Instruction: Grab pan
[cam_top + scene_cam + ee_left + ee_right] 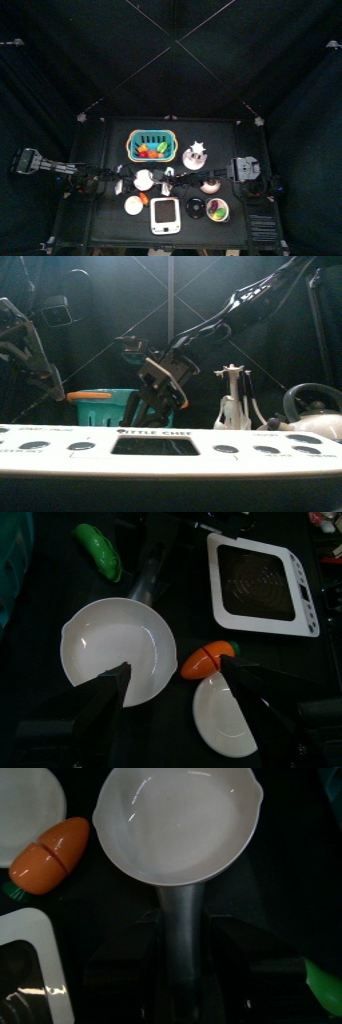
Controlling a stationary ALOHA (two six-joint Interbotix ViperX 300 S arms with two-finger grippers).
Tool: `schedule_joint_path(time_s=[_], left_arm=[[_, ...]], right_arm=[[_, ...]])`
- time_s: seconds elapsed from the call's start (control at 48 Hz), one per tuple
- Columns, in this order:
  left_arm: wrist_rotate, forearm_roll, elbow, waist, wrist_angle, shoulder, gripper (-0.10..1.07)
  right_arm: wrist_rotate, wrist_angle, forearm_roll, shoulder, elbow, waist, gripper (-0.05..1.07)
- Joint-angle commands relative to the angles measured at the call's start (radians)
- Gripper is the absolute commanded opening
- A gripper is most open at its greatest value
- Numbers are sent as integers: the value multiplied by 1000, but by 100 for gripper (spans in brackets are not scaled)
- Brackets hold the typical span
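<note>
Right gripper (183, 928) sits closest to its own wrist cam. Its two jaws stand a bit apart, one on each side of the grey handle (181, 903) of the round white pan (181, 818). They look open, not squeezing yet. The pan lies flat on the black worktop (287, 878), near the middle, w/ its bowl pointing away from this gripper.

To do this step well, I think the gripper should stay lined up w/ the handle, go low, then shut slow & firm. Squeeze the straight part of the handle, not the bowl's rim. Watch the orange toy carrot (51, 856) just beside the pan, so it doesn't get bumped.

Left gripper (181, 677) hangs over the pan's other side, jaws wide, holding nothing.

Right wrist view shows the handle & the jaws around it best. Left wrist view doesn't show the handle clearly, but it shows more stuff: a flat white plate (225, 712), a white toy stove (263, 584) & a green toy veg (98, 550). Front view hides the pan behind the stove. It shows a teal basket (100, 406) instead.
</note>
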Motion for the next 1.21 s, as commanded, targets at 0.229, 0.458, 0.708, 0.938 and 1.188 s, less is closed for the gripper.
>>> schedule_joint_path(time_s=[0.229,0.458,0.708,0.938,1.188], left_arm=[[0,0,-11,3,-5,0,103],[0,-2,-11,15,2,0,103],[0,-2,-11,17,2,0,103],[-3,-34,-5,60,-11,25,103],[-3,-55,17,74,-23,26,103]], right_arm=[[-2,-11,-15,-48,8,-6,39],[2,-66,-18,-52,49,-8,28],[-2,-184,-43,-127,112,-11,27],[0,-242,-49,-141,138,-31,27],[-2,-259,-55,-166,156,-40,27]])
